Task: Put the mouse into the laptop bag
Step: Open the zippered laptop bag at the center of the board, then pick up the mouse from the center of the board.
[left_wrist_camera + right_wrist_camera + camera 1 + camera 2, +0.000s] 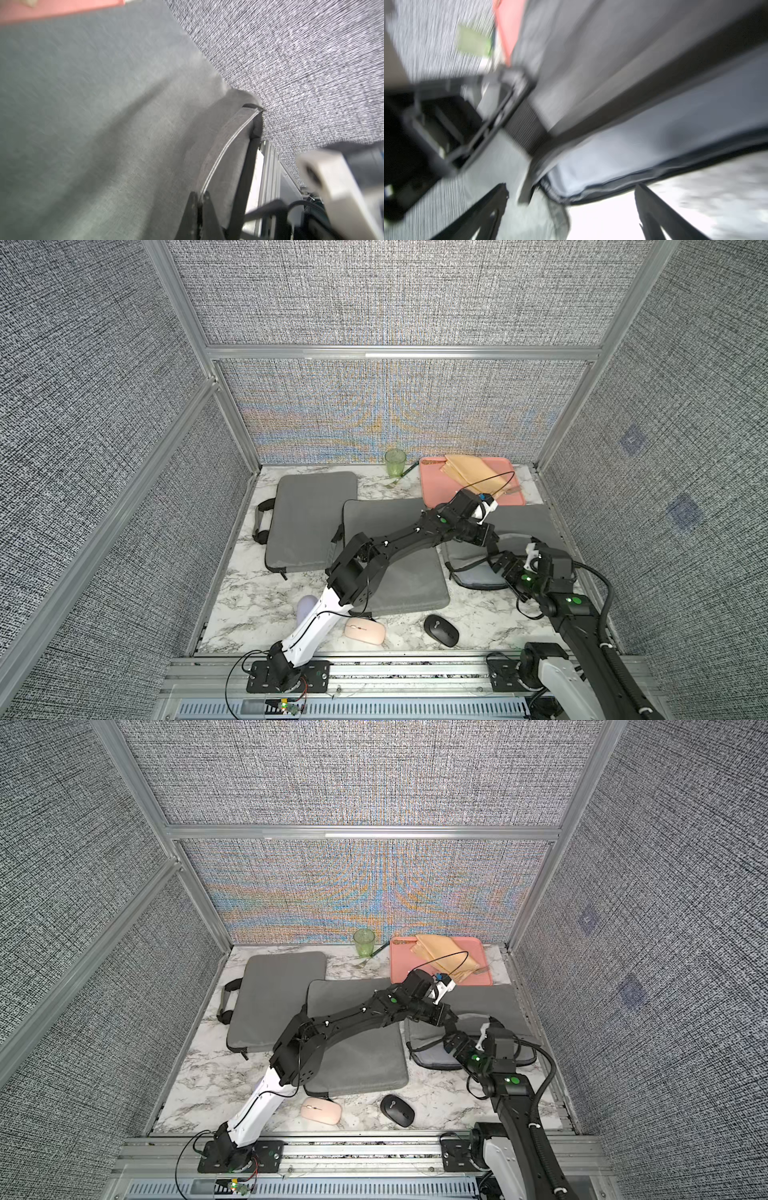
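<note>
Grey woven panels wall in a marble-patterned desk (249, 593). Two mice lie on it near its front edge, neither one held. A black mouse (441, 630) sits on the base side of the right hand (571, 188), well apart from it. A pink mouse (365, 630) lies further toward the left arm, just beside that arm's white link. Neither mouse is in the laptop bag (523, 522). This bag lies beneath both hands with its mouth unzipped and its pale lining (654, 145) showing. The left hand (200, 195) has its fingers pressed together, clamped on the piped rim of the bag's upper flap. The right hand has its fingers wide apart and holds nothing; it sits just in front of the open mouth, though its wrist view is blurred. To the left of the left hand a second grey bag (395, 572) lies under the left arm. It overlaps a third grey bag (316, 518), whose handles point away from both hands. Beyond the left hand a pink tray (432, 493) carries a tan folded thing (465, 472). A green cup (395, 462) and a fork (399, 479) stand beside the tray by the back wall.
</note>
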